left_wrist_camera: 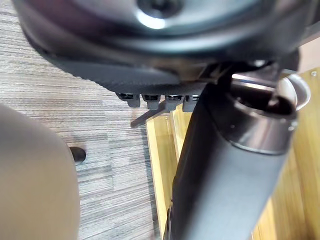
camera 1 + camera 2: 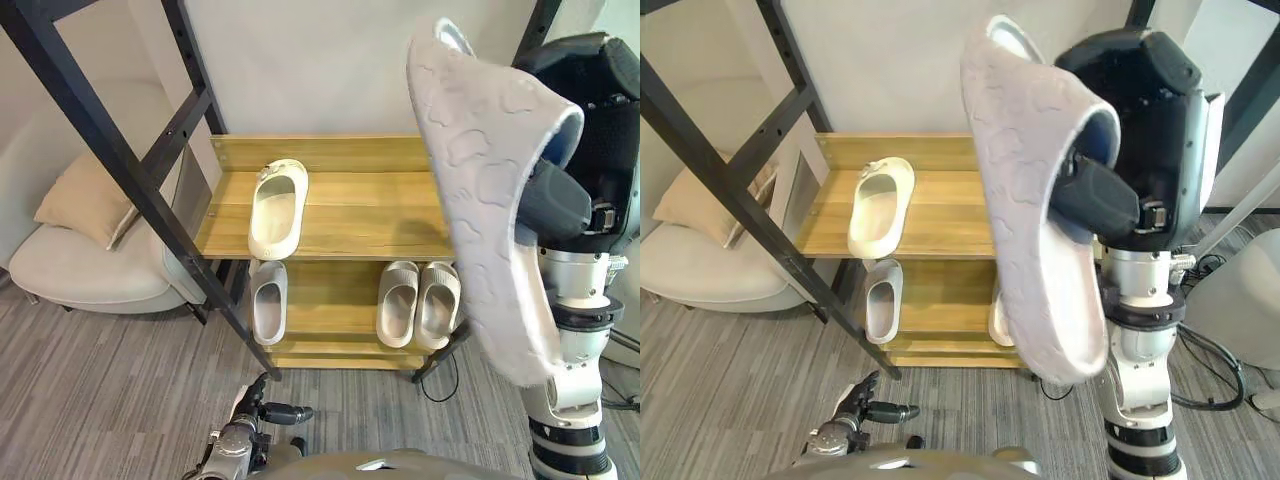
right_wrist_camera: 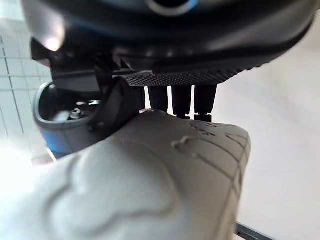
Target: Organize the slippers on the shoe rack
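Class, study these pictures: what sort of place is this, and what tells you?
Probably a home-style room: a wooden shoe rack holding slippers, a cushioned armchair beside it, grey carpet. The right hand grips a grey slipper.

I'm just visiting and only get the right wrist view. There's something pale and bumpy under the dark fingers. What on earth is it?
Observer: A pale grey slipper, its patterned upper facing the head camera, gripped in the right hand and held up high.
Operator: Where might it go?
Observer: Probably the wooden shoe rack straight ahead. Its top shelf holds one cream slipper on the left, with bare wood beside it.
Operator: Anything lower down?
Observer: The lower shelf has a single slipper at the left and a pair at the right.
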Motion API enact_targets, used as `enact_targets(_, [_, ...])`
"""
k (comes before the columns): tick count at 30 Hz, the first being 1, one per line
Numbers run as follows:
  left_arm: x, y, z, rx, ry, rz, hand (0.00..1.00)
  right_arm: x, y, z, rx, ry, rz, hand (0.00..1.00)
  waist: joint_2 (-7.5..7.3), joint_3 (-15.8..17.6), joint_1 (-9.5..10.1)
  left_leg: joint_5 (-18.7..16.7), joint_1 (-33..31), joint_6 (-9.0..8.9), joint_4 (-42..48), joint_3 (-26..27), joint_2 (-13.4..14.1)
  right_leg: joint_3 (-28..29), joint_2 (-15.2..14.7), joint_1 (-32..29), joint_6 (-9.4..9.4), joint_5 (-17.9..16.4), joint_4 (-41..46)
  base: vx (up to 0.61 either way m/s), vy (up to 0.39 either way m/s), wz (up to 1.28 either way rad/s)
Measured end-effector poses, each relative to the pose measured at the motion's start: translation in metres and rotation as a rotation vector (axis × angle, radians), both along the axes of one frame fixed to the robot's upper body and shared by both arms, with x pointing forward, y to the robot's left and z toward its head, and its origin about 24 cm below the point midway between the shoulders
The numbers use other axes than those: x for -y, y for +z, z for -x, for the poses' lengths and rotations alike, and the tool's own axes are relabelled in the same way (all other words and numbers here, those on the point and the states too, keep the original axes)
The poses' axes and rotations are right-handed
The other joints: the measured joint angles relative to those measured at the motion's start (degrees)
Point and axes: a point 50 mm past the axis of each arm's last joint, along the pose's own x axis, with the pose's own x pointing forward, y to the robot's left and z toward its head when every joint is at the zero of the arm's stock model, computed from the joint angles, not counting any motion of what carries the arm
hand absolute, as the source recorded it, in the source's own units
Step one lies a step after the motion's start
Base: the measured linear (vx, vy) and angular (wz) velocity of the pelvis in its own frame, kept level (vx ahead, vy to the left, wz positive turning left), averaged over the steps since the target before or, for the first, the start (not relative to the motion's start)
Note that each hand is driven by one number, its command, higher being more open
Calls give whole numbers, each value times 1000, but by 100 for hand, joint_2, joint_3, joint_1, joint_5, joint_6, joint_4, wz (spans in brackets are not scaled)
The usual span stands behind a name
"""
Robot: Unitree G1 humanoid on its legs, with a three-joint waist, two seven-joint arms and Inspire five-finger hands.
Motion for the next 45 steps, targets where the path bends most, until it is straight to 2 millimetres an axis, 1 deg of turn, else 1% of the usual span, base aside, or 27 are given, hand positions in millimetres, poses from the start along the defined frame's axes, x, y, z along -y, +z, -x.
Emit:
enact_targets(2, [1, 0, 0, -2, -4, 4, 100, -6, -17, 3, -95, 61, -3, 0, 10, -7, -5, 1, 30, 1, -11, 41, 9, 49, 5, 0, 1, 0, 9, 10, -6, -12])
enact_targets(3, [1, 0, 0, -2, -4, 4, 100, -7, -21, 4, -114, 73, 0, 0, 9, -7, -6, 1, 31, 2, -11, 42, 9, 49, 5, 0, 1, 0, 10, 6, -9, -4])
enact_targets(7, [0, 0, 0, -1, -5, 4, 100, -23, -46, 7, -261, 217, 26, 0, 4, -9, -4, 3, 47, 4, -11, 38, 10, 49, 3, 2, 12, -19, 49, 0, 0, 0])
enact_targets(8, [0, 0, 0, -1, -5, 4, 100, -24, -49, 7, -276, 231, 32, 0, 2, -10, -2, 3, 49, 4, -11, 38, 10, 49, 2, 2, 11, -25, 58, 0, 0, 0])
enact_targets(10, [0, 0, 0, 0, -8, 4, 100, -36, -67, 11, -373, 350, 44, 0, -18, -4, 2, 2, 88, 3, -10, 34, 8, 51, -9, -1, 18, -89, 150, 0, 0, 0])
enact_targets(11, [0, 0, 0, 0, -10, 4, 100, -37, -70, 11, -390, 370, 43, 0, -23, -3, 1, 2, 94, 3, -10, 33, 8, 51, -11, -1, 21, -97, 166, 0, 0, 0])
enact_targets(12, [1, 0, 0, 2, -17, 5, 100, -41, -77, 13, -431, 418, 45, 0, -31, -4, 3, 1, 95, 2, -10, 31, 9, 52, -11, -7, 18, -111, 186, 0, 0, 0])
enact_targets(14, [3, 0, -1, 8, -41, 13, 100, -49, -91, 16, -511, 517, 94, 0, -35, -2, 0, 0, 78, 1, -7, 39, 10, 68, -15, -65, 12, -145, 259, 0, 0, 0])
enact_targets(17, [5, 1, -4, 9, -75, 17, 100, -58, -106, 20, -596, 618, 163, 0, -42, -1, 11, 1, 5, 2, 19, 34, 14, 69, -16, -161, 12, -171, 330, 0, 0, 0])
enact_targets(20, [7, 1, -4, 7, -94, 23, 100, -60, -119, 23, -663, 658, 211, 0, -54, 21, 18, 0, -5, 2, 24, 28, 12, 63, -15, -162, 12, -177, 328, 0, 0, 0])
enact_targets(25, [11, 1, -11, 8, -141, 24, 100, -62, -141, 21, -746, 627, 342, 0, -40, 80, 22, -20, -253, -1, 183, -47, 12, 4, -9, -314, 11, -176, 368, -26, -12, 8])
enact_targets(27, [13, 2, -14, 14, -155, 21, 100, -63, -151, 17, -782, 611, 399, 0, -10, 197, 33, -56, -372, 1, 356, -115, 11, -72, -3, -342, 8, -178, 422, -54, -13, 15])
enact_targets(28, [15, 4, -21, 29, -171, 19, 100, -62, -156, 12, -796, 589, 434, 0, 36, 333, 73, -110, -509, -14, 554, -150, 22, -85, 9, -430, -17, -198, 543, -85, -7, 11])
enact_targets(29, [16, 4, -22, 32, -175, 19, 100, -62, -157, 10, -798, 581, 445, 0, 49, 362, 83, -121, -562, -17, 603, -160, 28, -87, 14, -471, -21, -203, 578, -163, -7, 10])
enact_targets(30, [16, 6, -27, 46, -181, 17, 100, -63, -159, 3, -793, 535, 496, 0, 90, 463, 105, -147, -776, -26, 779, -204, 45, -103, 30, -648, -36, -228, 733, -126, -6, 14])
enact_targets(31, [17, 9, -35, 69, -182, 15, 100, -63, -158, -6, -779, 486, 539, 0, 128, 651, 129, -166, -975, -35, 966, -254, 62, -128, 41, -837, -61, -275, 929, -231, -13, 16])
enact_targets(32, [17, 13, -45, 104, -162, 21, 100, -63, -155, -17, -752, 424, 588, 0, 165, 880, 169, -203, -1202, -61, 1184, -280, 89, -129, 52, -1093, -83, -345, 1217, -232, -10, 11])
enact_targets(33, [17, 17, -53, 134, -151, 19, 100, -63, -152, -27, -724, 366, 628, 0, 193, 1031, 198, -250, -1479, -92, 1417, -294, 110, -118, 53, -1404, -111, -432, 1540, -276, -13, 3])
enact_targets(34, [17, 18, -55, 143, -145, 18, 100, -64, -151, -31, -712, 343, 642, 0, 201, 1079, 209, -261, -1575, -100, 1496, -299, 117, -112, 53, -1518, -116, -460, 1652, -226, -18, 2])
enact_targets(35, [15, 23, -63, 171, -124, 19, 100, -65, -147, -40, -684, 286, 660, 0, 219, 1239, 225, -287, -1827, -128, 1706, -330, 124, -110, 46, -1804, -151, -554, 1970, -167, -25, 4])
enact_targets(36, [15, 25, -67, 185, -116, 20, 100, -64, -145, -43, -671, 263, 666, 0, 224, 1309, 228, -301, -1930, -149, 1793, -348, 123, -110, 39, -1929, -162, -594, 2106, -202, -45, 9])
enact_targets(38, [16, 33, -81, 239, -92, 25, 100, -60, -133, -53, -613, 165, 684, 0, 272, 1534, 271, -395, -2427, -233, 2192, -425, 99, -133, -27, -2465, -235, -822, 2698, -231, -60, 14])
enact_targets(39, [16, 35, -84, 255, -83, 28, 100, -59, -130, -56, -595, 139, 690, 0, 280, 1567, 273, -421, -2597, -252, 2323, -444, 84, -140, -54, -2640, -241, -894, 2877, -208, -57, 19])
enact_targets(40, [15, 39, -89, 284, -56, 34, 100, -55, -124, -63, -568, 90, 693, 0, 284, 1593, 274, -476, -2937, -265, 2570, -494, 35, -151, -128, -3006, -249, -1036, 3237, -145, -52, 22])
enact_targets(42, [15, 45, -97, 316, -30, 45, 100, -47, -116, -73, -539, 4, 698, 0, 341, 1650, 288, -555, -3379, -317, 2968, -601, -21, -217, -196, -3421, -269, -1229, 3697, -118, -76, 26])
enact_targets(44, [14, 54, -108, 378, 17, 61, 100, -39, -103, -88, -482, -125, 702, 0, 379, 1731, 358, -754, -3945, -362, 3571, -673, -46, -222, -250, -3962, -314, -1469, 4360, -97, -66, 14])
enact_targets(45, [13, 56, -110, 391, 24, 61, 100, -38, -100, -90, -470, -147, 700, 0, 382, 1736, 365, -782, -4050, -358, 3684, -692, -56, -225, -267, -4073, -321, -1531, 4479, -74, -72, 14])
